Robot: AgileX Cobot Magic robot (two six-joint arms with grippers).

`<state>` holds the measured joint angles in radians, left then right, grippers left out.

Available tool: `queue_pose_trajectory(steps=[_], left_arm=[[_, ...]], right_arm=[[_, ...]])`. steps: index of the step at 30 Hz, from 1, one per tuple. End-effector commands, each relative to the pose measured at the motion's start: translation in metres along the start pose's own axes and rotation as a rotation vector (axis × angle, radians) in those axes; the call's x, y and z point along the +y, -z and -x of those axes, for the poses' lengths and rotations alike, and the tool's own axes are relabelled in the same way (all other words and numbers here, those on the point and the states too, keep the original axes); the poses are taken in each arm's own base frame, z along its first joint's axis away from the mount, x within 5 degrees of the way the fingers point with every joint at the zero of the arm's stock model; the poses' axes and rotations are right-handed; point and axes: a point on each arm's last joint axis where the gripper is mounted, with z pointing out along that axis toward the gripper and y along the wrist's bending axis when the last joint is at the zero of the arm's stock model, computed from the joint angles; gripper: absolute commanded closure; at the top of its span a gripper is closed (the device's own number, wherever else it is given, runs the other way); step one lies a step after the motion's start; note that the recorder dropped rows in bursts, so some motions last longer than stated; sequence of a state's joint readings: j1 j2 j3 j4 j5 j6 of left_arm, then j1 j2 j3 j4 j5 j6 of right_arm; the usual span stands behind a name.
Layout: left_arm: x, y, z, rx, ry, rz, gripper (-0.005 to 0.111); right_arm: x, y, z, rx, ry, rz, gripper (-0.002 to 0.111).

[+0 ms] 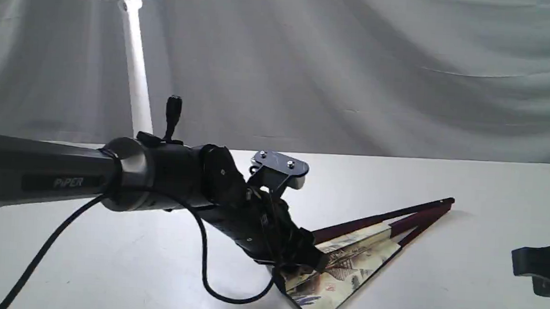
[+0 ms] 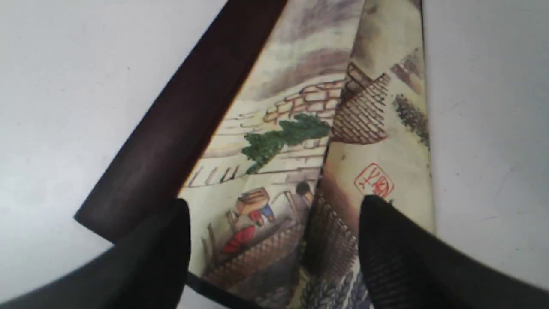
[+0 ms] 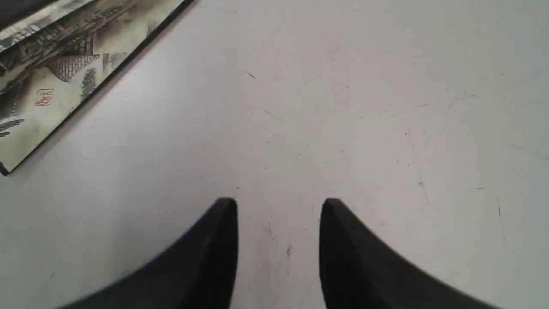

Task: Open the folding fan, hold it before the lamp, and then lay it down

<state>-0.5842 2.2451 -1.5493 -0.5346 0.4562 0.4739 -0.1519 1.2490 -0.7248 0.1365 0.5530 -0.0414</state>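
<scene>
- Fan (image 1: 354, 264) is found partly spread and flat on the table (image 1: 462, 290), directly under the left claw (image 2: 274, 210), whose fingers are parted astride the wide painted end.
- Its long axis is seen to run from that end away to the pivot on the right.
- The right claw (image 3: 279, 206) is parted too, over plain tabletop, well apart from the fan; the left is judged nearer.
- The lamp (image 1: 134, 69) is set behind, to the left.

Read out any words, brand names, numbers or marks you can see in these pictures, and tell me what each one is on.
"PiPER", on the left arm.
Too blurred to read: the red seal stamp on the folding fan.
No other text shows.
</scene>
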Motion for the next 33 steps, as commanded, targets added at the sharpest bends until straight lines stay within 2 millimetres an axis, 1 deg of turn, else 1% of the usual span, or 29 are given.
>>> queue_pose_trajectory(steps=[1, 6, 9, 11, 15, 18, 21, 24, 26, 29, 33], left_arm=[[0.000, -0.006, -0.001, -0.009, 0.012, 0.001, 0.049], [0.000, -0.017, -0.007, 0.009, 0.081, -0.028, 0.049], [0.000, -0.020, -0.009, 0.015, 0.039, -0.033, 0.049], [0.000, -0.021, -0.010, 0.018, -0.039, -0.034, 0.049], [0.001, -0.023, -0.012, 0.024, -0.268, -0.030, 0.049], [0.002, -0.023, -0.012, 0.022, -0.377, -0.031, 0.050], [0.001, -0.023, -0.012, 0.024, -0.462, -0.035, 0.054], [0.001, -0.023, -0.015, 0.049, -0.536, -0.049, 0.064], [0.002, -0.023, -0.016, 0.065, -0.612, -0.038, 0.075], [0.005, -0.023, -0.017, 0.076, -0.668, -0.017, 0.088], [0.007, -0.023, -0.017, 0.094, -0.776, -0.001, 0.101]], right_arm=[[0.001, 0.001, 0.002, -0.008, 0.004, 0.005, 0.075], [0.001, 0.001, 0.002, -0.008, 0.004, 0.005, 0.075], [0.001, 0.001, 0.002, -0.008, 0.004, 0.005, 0.075], [0.001, 0.001, 0.002, -0.008, 0.004, 0.005, 0.075], [0.001, 0.001, 0.002, -0.008, 0.004, 0.005, 0.075], [0.001, 0.001, 0.002, -0.007, 0.004, 0.005, 0.075], [0.001, 0.001, 0.002, -0.007, 0.004, 0.005, 0.075], [0.001, 0.001, 0.002, -0.007, 0.004, 0.005, 0.075], [0.001, 0.001, 0.002, -0.007, 0.004, 0.005, 0.075], [0.001, 0.001, 0.002, -0.007, 0.004, 0.005, 0.075], [0.001, 0.001, 0.002, -0.008, 0.004, 0.005, 0.075]])
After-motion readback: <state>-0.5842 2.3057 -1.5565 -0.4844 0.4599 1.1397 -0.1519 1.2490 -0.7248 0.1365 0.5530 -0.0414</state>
